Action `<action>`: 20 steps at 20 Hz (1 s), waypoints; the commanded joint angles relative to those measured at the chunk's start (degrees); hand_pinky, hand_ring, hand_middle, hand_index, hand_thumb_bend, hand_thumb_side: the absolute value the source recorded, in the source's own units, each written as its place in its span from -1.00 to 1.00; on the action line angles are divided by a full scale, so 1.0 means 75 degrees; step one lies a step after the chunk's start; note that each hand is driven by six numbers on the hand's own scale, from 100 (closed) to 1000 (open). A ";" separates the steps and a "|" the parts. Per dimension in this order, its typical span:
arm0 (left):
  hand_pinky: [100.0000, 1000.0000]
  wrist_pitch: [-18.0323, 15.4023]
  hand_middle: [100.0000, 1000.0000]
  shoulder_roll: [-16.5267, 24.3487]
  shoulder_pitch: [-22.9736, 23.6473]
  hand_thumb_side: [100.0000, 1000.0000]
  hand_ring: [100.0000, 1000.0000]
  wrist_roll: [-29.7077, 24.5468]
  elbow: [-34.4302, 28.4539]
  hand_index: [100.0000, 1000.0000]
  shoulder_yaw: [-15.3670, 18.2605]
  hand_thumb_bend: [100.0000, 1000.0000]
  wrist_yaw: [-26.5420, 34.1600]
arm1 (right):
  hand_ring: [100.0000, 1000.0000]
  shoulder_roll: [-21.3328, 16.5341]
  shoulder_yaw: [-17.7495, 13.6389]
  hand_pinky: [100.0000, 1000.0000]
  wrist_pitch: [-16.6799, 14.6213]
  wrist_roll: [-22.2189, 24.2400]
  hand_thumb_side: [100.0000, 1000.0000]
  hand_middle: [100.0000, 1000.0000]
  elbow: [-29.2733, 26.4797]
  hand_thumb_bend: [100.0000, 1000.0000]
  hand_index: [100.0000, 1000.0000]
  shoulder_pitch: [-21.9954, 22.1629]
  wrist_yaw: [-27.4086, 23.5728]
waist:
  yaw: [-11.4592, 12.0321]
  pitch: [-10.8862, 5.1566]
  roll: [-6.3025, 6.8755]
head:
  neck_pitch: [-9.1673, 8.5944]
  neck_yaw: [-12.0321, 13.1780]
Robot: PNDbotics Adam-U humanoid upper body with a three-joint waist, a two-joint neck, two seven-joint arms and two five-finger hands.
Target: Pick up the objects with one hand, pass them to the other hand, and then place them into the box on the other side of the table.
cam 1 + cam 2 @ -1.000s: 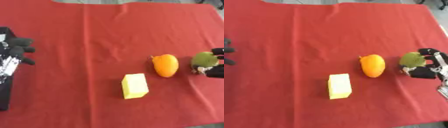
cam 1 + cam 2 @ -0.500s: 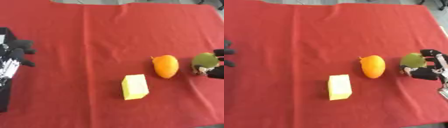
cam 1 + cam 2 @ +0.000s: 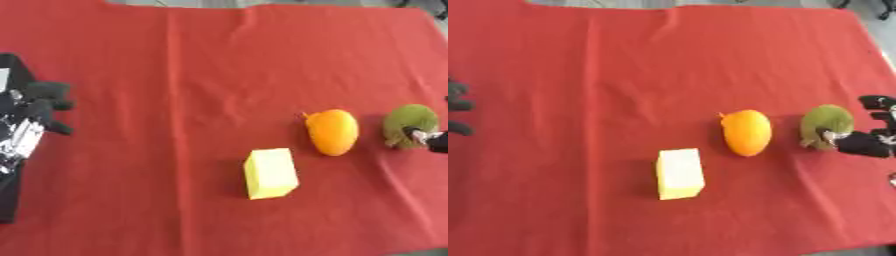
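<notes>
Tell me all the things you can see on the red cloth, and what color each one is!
Green fruit: one, green, right side of the cloth, touched by the right hand.
Orange fruit: one, orange, just left of the green one, lying apart from it.
Yellow block: one, pale yellow, nearer the front, left of the orange fruit.
Red cloth: one, red, covering the whole table.
Right hand: one, black, at the right edge, fingers open beside the green fruit.
Left hand: one, black with silver parts, at the left edge, holding nothing.
</notes>
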 commanded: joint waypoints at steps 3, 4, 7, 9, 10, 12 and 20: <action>0.20 0.0018 0.52 0.0162 -0.0036 0.06 0.52 -0.0010 -0.0134 0.46 -0.0004 -1.00 -0.0028 | 0.84 -0.0250 -0.0043 0.69 0.2640 -0.2701 -1.00 0.70 0.0081 -0.11 0.70 -0.0007 0.0038 | -0.0001 -0.0117 0.0003 | -0.0042 -0.0009; 0.20 0.0020 0.52 0.0158 -0.0040 0.06 0.52 -0.0013 -0.0134 0.46 -0.0007 -1.00 -0.0031 | 0.84 -0.0242 0.0000 0.70 0.2640 -0.2701 -1.00 0.70 0.0114 -0.11 0.70 -0.0020 0.0004 | 0.0006 -0.0110 0.0004 | -0.0052 -0.0017; 0.20 0.0015 0.52 0.0148 -0.0057 0.06 0.52 -0.0024 -0.0134 0.46 -0.0019 -1.00 -0.0045 | 0.81 -0.0216 0.0104 0.72 0.2640 -0.2701 -1.00 0.66 0.0224 -0.12 0.70 -0.0076 -0.0079 | 0.0036 -0.0080 0.0010 | -0.0077 -0.0043; 0.20 0.0008 0.52 0.0142 -0.0068 0.06 0.53 -0.0027 -0.0134 0.46 -0.0024 -1.00 -0.0053 | 0.81 -0.0196 0.0124 0.72 0.2640 -0.2701 -1.00 0.66 0.0313 -0.12 0.70 -0.0116 -0.0087 | 0.0058 -0.0059 0.0012 | -0.0085 -0.0068; 0.20 0.0004 0.52 0.0139 -0.0075 0.05 0.53 -0.0029 -0.0134 0.46 -0.0027 -1.00 -0.0056 | 0.81 -0.0181 0.0129 0.72 0.2640 -0.2701 -1.00 0.65 0.0360 -0.12 0.70 -0.0133 -0.0079 | 0.0071 -0.0049 0.0010 | -0.0090 -0.0089; 0.20 -0.0011 0.53 0.0132 -0.0097 0.05 0.53 -0.0034 -0.0134 0.46 -0.0033 -1.00 -0.0059 | 0.81 -0.0147 0.0128 0.72 0.2640 -0.2701 -1.00 0.65 0.0478 -0.13 0.69 -0.0166 -0.0048 | 0.0104 -0.0030 0.0008 | -0.0105 -0.0140; 0.20 -0.0115 0.53 0.0115 -0.0136 0.04 0.53 -0.0078 -0.0134 0.46 -0.0047 -1.00 -0.0045 | 0.80 -0.0037 0.0127 0.73 0.2640 -0.2701 -1.00 0.63 0.0822 -0.18 0.69 -0.0273 0.0064 | 0.0232 -0.0003 0.0021 | -0.0201 -0.0554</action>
